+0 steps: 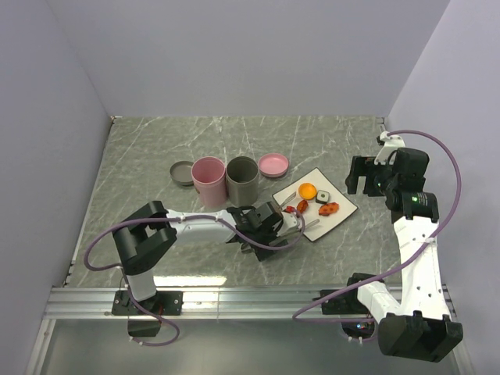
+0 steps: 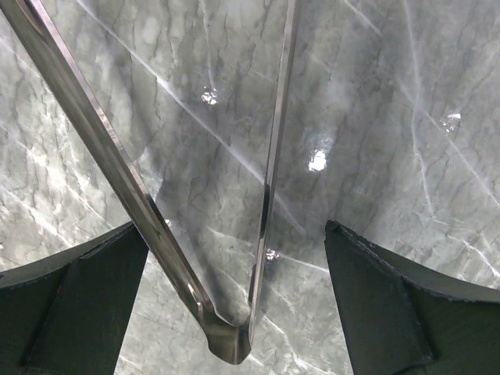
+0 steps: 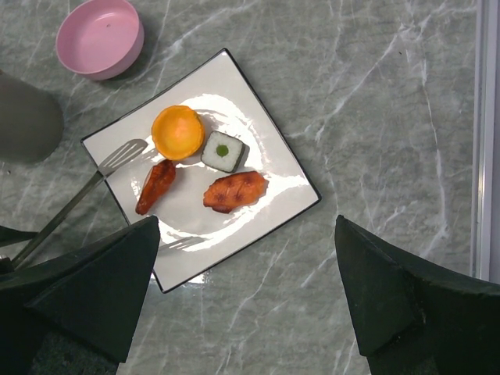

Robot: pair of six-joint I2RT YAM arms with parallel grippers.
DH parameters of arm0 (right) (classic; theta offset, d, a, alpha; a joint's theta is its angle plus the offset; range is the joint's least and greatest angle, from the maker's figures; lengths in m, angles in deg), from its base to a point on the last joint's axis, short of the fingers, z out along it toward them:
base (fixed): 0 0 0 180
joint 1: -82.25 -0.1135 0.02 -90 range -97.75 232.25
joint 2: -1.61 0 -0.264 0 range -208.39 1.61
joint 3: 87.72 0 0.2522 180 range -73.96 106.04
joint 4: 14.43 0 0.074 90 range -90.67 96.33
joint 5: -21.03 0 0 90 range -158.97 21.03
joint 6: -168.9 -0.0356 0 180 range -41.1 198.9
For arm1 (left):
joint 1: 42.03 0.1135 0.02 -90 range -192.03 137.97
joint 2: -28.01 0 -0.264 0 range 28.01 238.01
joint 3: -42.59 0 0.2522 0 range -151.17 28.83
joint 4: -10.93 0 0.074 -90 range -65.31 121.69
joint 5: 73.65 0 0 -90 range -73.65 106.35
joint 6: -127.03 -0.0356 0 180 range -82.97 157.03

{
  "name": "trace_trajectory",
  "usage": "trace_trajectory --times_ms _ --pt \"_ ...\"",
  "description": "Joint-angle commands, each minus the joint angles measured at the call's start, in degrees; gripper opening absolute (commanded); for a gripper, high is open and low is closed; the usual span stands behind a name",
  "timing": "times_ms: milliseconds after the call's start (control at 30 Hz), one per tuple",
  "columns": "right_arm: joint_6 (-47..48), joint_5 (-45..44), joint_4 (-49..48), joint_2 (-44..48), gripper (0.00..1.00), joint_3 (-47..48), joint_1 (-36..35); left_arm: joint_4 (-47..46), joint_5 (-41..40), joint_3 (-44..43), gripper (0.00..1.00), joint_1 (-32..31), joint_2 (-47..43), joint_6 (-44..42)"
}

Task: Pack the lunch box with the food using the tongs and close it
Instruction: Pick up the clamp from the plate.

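- Dark fingers (image 2: 78,305) of the left gripper (image 2: 236,234) stand wide apart and low over the marble table (image 2: 406,117), clamped on nothing.
- Between them lie the silver tongs (image 2: 117,168), flat on the table, with the joined end of the V nearest the wrist camera and the two thin arms spreading away from it.
- One arm runs close past a fingertip; whether they touch cannot be told.
- From above, the tongs (image 1: 287,205) reach from the left gripper (image 1: 269,226) to the white square plate (image 1: 344,207).
- In the right wrist view, one slotted tip of the tongs (image 3: 121,156) rests over the plate's (image 3: 273,168) edge, just beside the orange round piece (image 3: 178,131).
- All four morsels sit on the plate: the orange round piece, then just beside it the dark cube with a pale face and green centre (image 3: 223,151).
- Next come one reddish-brown lump (image 3: 156,186) below the orange piece and the other reddish-brown lump (image 3: 234,191) below the cube.
- High above the plate's right side, the right gripper (image 1: 364,176) hangs with its jaws spread and nothing between them.
- Left of the plate, the pink container (image 1: 208,180) and grey container (image 1: 242,178) stand upright side by side, both open.
- Beside the pink container lies the grey lid (image 1: 182,173); the shallow pink lid (image 1: 273,165) lies beside the grey one.
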Motion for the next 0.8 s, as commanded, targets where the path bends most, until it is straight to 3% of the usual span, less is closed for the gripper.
trace_trajectory --times_ms 0,300,767 --pt "-0.4 0.8 -1.0 0.6 1.0 1.9 0.6 -1.9 0.8 -1.9 0.99 0.0 0.6 -1.0" --pt "-0.5 1.1 -1.4 0.3 1.0 1.7 0.7 -1.8 -2.5 -5.6 0.99 1.7 2.8 0.2" --pt "-0.5 1.1 -1.6 0.2 1.0 1.3 0.8 -1.8 1.9 -8.9 0.99 2.7 5.5 0.9"
